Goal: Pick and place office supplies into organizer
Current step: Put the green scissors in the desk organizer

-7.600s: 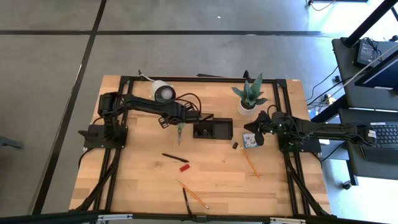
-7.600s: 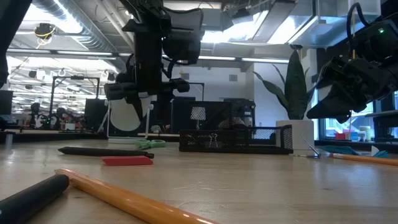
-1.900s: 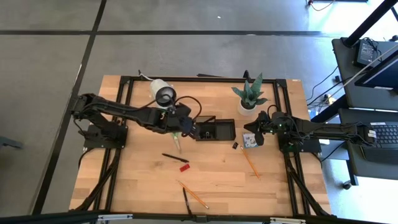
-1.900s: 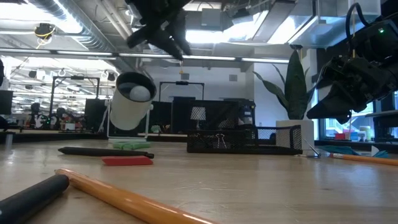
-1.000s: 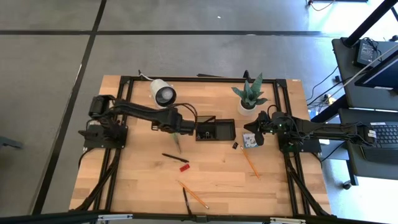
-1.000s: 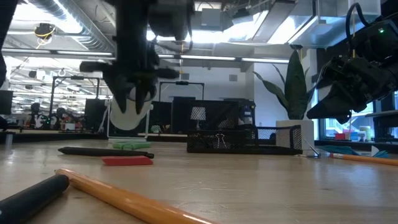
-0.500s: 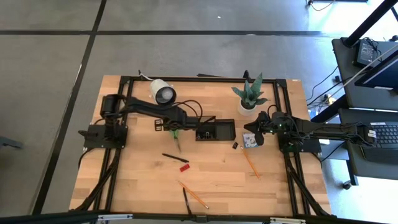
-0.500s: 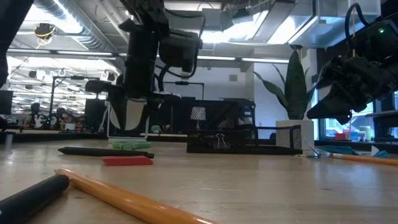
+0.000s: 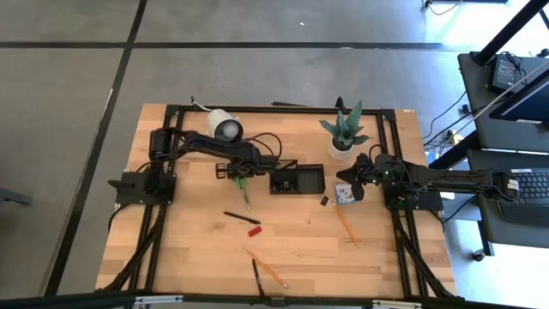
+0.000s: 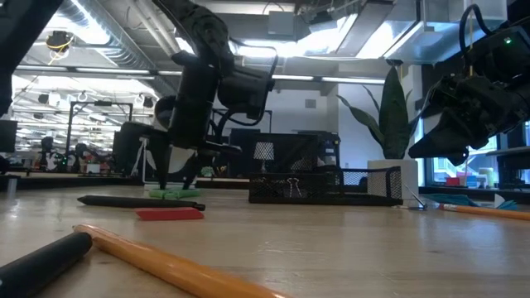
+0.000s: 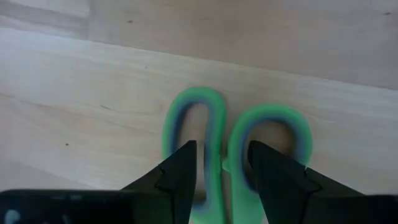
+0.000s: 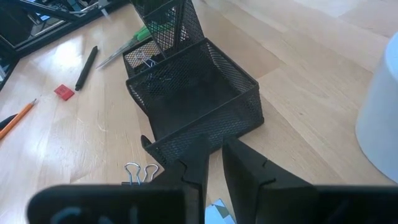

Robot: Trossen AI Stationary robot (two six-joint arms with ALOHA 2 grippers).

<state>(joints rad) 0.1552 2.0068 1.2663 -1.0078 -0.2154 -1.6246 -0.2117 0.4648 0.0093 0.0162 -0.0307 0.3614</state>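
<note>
The white lamp-like obj (image 9: pixel 225 127) was seen at the table's (image 9: pixel 300 249) far left, lens end tilted up. Just by it, the left arm was reached across toward the centre, w/ the left gripper (image 9: pixel 241 178) lowered over the green-handled scissors (image 9: pixel 244 187). In the left wrist view the gripper (image 11: pixel 219 168) was seen w/ jaws apart, the two fingertips (image 11: pixel 180 165) straddling the inner sides of the scissors' (image 11: pixel 214 143) two green loops; no squeeze on them could be made out. In the low view the gripper (image 10: pixel 175 174) was shown down at the table top, right over the scissors (image 10: pixel 174 194).

Nearer the front edge, a black pen (image 9: pixel 241 218) and a small red piece (image 9: pixel 254 231) were laid just apart; farther forward an orange pencil (image 9: pixel 266 269) and another black pen (image 9: pixel 256 278) were found crossing near each other.

At centre, the black mesh organizer (image 9: pixel 298 179) was set just right of the scissors; a binder clip (image 12: pixel 144 60) was seen inside one compartment in the right wrist view (image 12: pixel 186 93).

Right of it, a tiny black clip (image 9: pixel 325 201) was laid on the wood beside the small blue pad (image 9: pixel 344 194), w/ a second orange pencil (image 9: pixel 346 224) in front. The potted plant (image 9: pixel 343 133) was stood behind. The right gripper (image 9: pixel 356 180) was held above the pad, jaws nearly together (image 12: pixel 214 155), nothing gripped.
</note>
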